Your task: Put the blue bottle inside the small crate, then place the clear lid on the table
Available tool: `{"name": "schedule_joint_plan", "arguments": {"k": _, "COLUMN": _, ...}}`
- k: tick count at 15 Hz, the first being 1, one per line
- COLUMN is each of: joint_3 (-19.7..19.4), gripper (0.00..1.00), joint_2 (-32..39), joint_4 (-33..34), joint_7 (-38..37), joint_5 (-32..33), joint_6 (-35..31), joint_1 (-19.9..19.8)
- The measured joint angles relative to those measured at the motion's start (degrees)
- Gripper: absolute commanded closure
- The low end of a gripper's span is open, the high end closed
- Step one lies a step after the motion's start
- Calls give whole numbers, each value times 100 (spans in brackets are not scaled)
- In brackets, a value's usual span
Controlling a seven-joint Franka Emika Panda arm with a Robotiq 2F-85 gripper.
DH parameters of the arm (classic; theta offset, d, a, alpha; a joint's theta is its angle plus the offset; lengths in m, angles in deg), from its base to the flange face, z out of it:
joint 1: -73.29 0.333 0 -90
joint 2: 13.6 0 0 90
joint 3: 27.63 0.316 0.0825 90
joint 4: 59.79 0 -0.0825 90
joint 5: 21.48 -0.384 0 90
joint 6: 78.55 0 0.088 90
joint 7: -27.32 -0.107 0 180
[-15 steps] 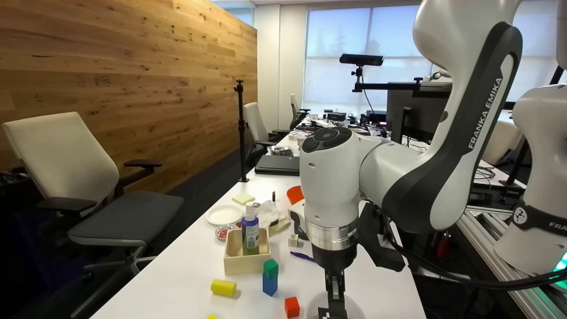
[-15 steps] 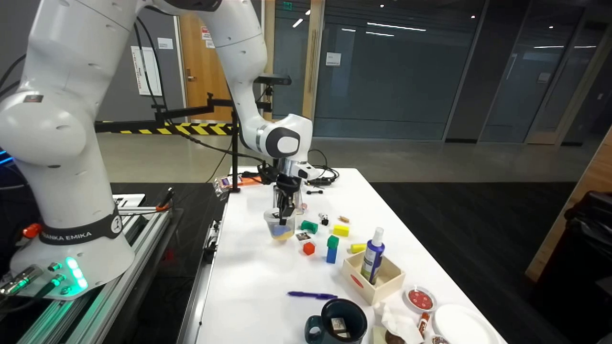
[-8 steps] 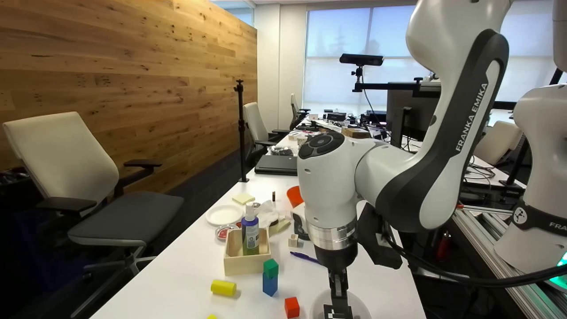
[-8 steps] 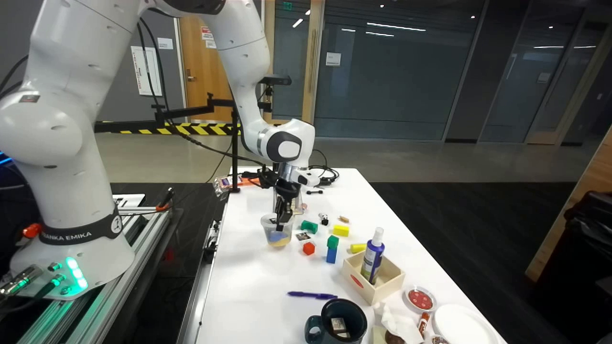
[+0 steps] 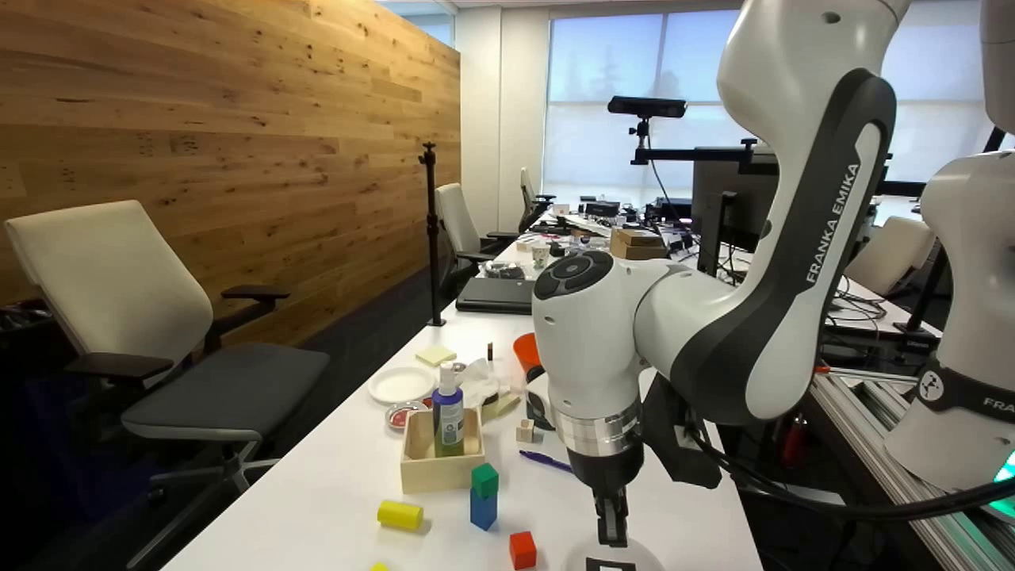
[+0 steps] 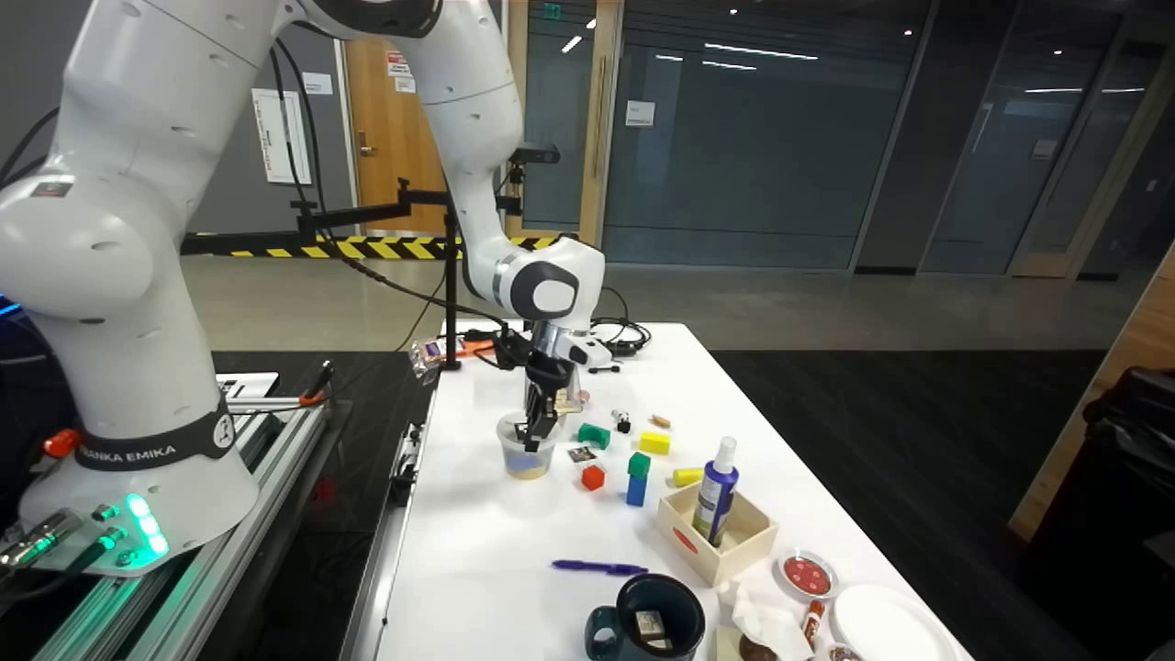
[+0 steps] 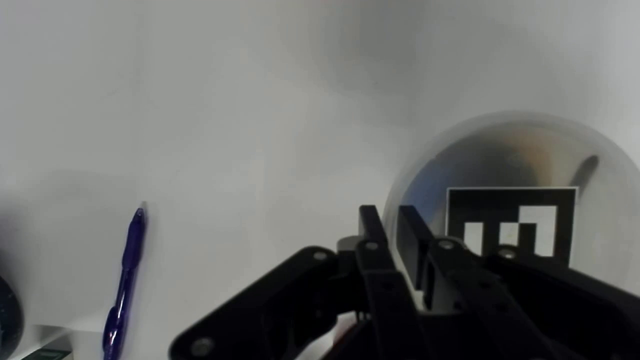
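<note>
The blue bottle (image 5: 449,424) stands upright inside the small crate (image 5: 442,477); the same bottle (image 6: 718,496) and crate (image 6: 695,551) show in both exterior views. The clear lid (image 6: 516,459), a see-through, tub-shaped round piece, appears to rest on the white table (image 6: 477,569). In the wrist view the lid (image 7: 505,160) lies right of the fingers, under a black-and-white marker square (image 7: 510,200). My gripper (image 7: 387,208) is at the lid's edge, its jaws slightly apart with nothing clamped between them. Whether a finger touches the rim, I cannot tell.
Near the gripper stand a red cube (image 6: 593,477) and a blue block (image 6: 636,491) topped by a green cube (image 6: 639,464). A purple pen (image 6: 598,567) lies beside the dark mug (image 6: 659,597). A yellow cylinder (image 5: 400,515) lies near the crate.
In the exterior views my gripper and the clear lid have moved lower and a little toward the robot's base side. The jaws have parted slightly; the bottle and crate have not moved.
</note>
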Motion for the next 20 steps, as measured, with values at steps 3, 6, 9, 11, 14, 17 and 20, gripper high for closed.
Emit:
{"name": "schedule_joint_plan", "arguments": {"k": 3, "joint_3": 0, "gripper": 99, "joint_2": -3, "joint_4": 5, "joint_7": 0, "joint_5": 0, "joint_6": 0, "joint_1": 0}}
{"name": "schedule_joint_plan", "arguments": {"k": 6, "joint_3": 0, "gripper": 99, "joint_2": -3, "joint_4": 8, "joint_7": 0, "joint_5": 0, "joint_6": 1, "joint_1": 1}}
{"name": "schedule_joint_plan", "arguments": {"k": 9, "joint_3": 0, "gripper": 99, "joint_2": -32, "joint_4": 9, "joint_7": -3, "joint_5": 11, "joint_6": -2, "joint_1": 28}}
{"name": "schedule_joint_plan", "arguments": {"k": 11, "joint_3": -7, "gripper": 99, "joint_2": -102, "joint_4": 6, "joint_7": -38, "joint_5": 68, "joint_6": -6, "joint_1": 129}}
{"name": "schedule_joint_plan", "arguments": {"k": 14, "joint_3": -31, "gripper": 99, "joint_2": -236, "joint_4": 2, "joint_7": -197, "joint_5": 252, "joint_6": -6, "joint_1": 364}}
{"name": "schedule_joint_plan", "arguments": {"k": 17, "joint_3": -66, "gripper": 99, "joint_2": -294, "joint_4": 3, "joint_7": -408, "joint_5": 402, "joint_6": 0, "joint_1": 508}}
{"name": "schedule_joint_plan", "arguments": {"k": 20, "joint_3": -87, "gripper": 99, "joint_2": -243, "joint_4": 3, "joint_7": -422, "joint_5": 372, "joint_6": 6, "joint_1": 368}}
